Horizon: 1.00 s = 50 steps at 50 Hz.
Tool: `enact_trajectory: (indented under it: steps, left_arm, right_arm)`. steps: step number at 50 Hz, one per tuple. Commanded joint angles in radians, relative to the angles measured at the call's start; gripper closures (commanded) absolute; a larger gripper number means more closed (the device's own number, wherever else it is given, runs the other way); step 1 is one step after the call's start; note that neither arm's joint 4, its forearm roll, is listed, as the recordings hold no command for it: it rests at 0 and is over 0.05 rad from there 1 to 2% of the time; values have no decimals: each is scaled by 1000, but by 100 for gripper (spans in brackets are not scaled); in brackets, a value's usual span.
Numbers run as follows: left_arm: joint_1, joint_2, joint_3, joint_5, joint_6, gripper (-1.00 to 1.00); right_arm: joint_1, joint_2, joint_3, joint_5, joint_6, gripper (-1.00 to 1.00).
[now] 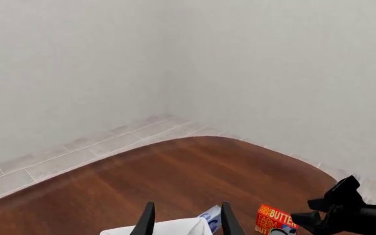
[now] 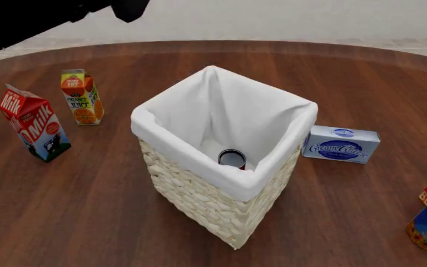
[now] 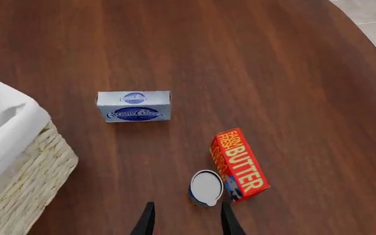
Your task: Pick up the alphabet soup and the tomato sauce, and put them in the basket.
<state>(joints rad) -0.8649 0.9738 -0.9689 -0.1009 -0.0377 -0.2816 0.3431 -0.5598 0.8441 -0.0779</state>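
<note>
The basket (image 2: 224,167) stands on the brown tabletop (image 2: 87,211), its white liner folded over the rim. The tomato sauce (image 2: 232,158) lies at the bottom inside it, silver top and a bit of red side showing.

The soup (image 3: 205,188) stands upright on the tabletop, well to the right of the basket, touching or just beside the butter box (image 3: 239,164), which lies flat a little farther from the basket. The cream cheese box (image 2: 341,144) lies just beside the basket's right corner; whether they touch cannot be told. To the left of the basket, well apart from it, stand the milk carton (image 2: 34,122) and the juice carton (image 2: 82,96), near each other.

The right hand (image 3: 186,220) hovers above the tabletop with its fingers (image 3: 146,220) spread and nothing between them; the soup sits just ahead of the fingertips, nearer one finger than the other.

The left hand (image 1: 186,223) is raised above the basket, fingers spread and holding nothing; below it show the liner, a corner of the cream cheese box and the butter box. The dark right arm (image 1: 351,213) crosses that view beyond the butter box.
</note>
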Motion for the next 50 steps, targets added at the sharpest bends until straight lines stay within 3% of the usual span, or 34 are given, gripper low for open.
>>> enact_trajectory:
  steps: [1,15,50]
  left_arm:
    - [6,-13,-11,-5,-18,-100]
    - [6,-13,-11,-5,-18,-100]
    - [70,8,-74,17,-4,-100]
  right_arm:
    - [-6,-30,31,25,27,-100]
    - [-24,-90,64,63,47,-100]
    - [-95,-67,220,-78,54,-100]
